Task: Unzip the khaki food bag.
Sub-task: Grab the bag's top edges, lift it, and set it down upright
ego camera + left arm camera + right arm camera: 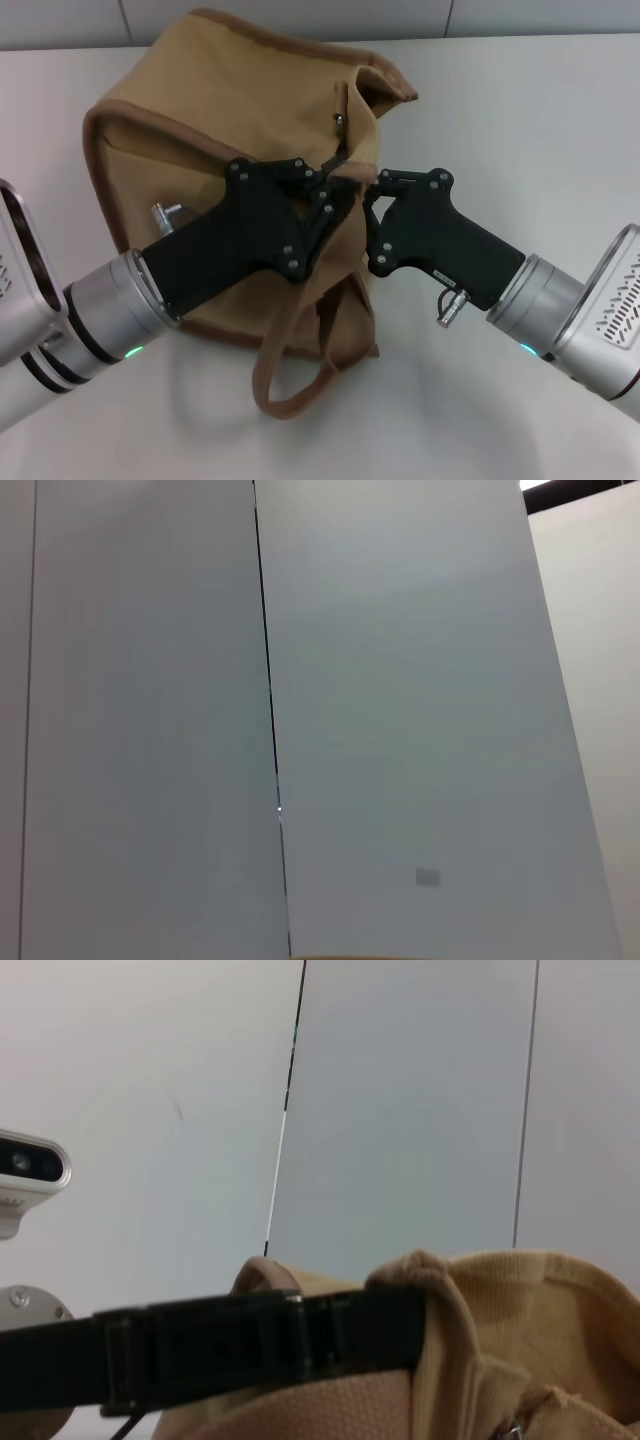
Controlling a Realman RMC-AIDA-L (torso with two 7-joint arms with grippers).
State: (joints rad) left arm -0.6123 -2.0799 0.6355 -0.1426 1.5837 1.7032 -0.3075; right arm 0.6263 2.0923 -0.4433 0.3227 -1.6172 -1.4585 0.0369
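With the khaki food bag [190, 170] slumped on the table [520, 120], my left gripper [330, 185] pinches its top fabric, so my right gripper [372, 185], clamped alongside, should pull the zipper smoothly away

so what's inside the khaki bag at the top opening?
Nothing identifiable. The khaki food bag gapes at its top, but only folded tan fabric and a small silver pull show. The left gripper and right gripper cover the middle of the opening.
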